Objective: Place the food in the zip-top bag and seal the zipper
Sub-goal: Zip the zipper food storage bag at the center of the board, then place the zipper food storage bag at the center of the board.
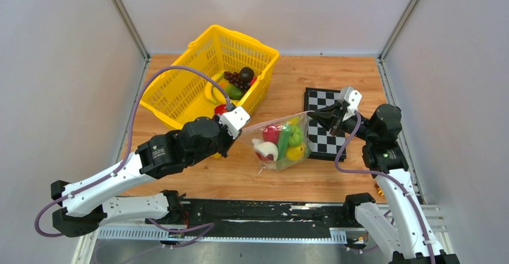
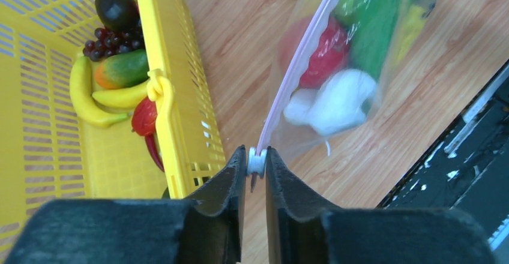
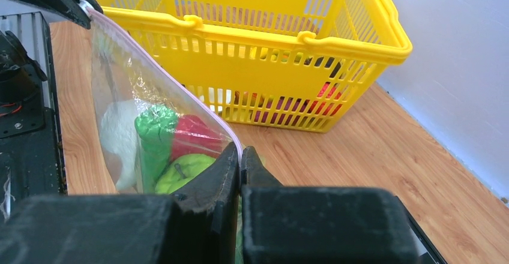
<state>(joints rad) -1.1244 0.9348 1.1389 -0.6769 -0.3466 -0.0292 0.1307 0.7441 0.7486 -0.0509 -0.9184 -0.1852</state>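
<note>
Top external counter (image 1: pixel 336 84): wooden, everything sits on it.
Basket (image 1: pixel 174 93): yellow mesh, far left, holding bananas (image 2: pixel 90 96), grapes (image 2: pixel 111 42) and a green-orange fruit.
Chessboard (image 1: pixel 321 99): flat, at right.
Zip-top bag (image 1: pixel 258 129): strung between both arms, sagging to the counter.
Food (image 1: pixel 282 143): red, green, white and yellow pieces inside the bag.
Left end effector (image 2: pixel 257 156): pinching the zipper (image 2: pixel 304 54) at its white slider.
Right end effector (image 3: pixel 240 153): clamped on the zipper's other end.

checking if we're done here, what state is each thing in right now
zip-top bag, hanging taut between both grippers, food inside
zipper, looks pressed shut along its length, white slider at the left end
left gripper, pinching the slider, fingers barely apart
right gripper, shut on the bag's other top corner
yellow basket, upright, some food left inside
</note>
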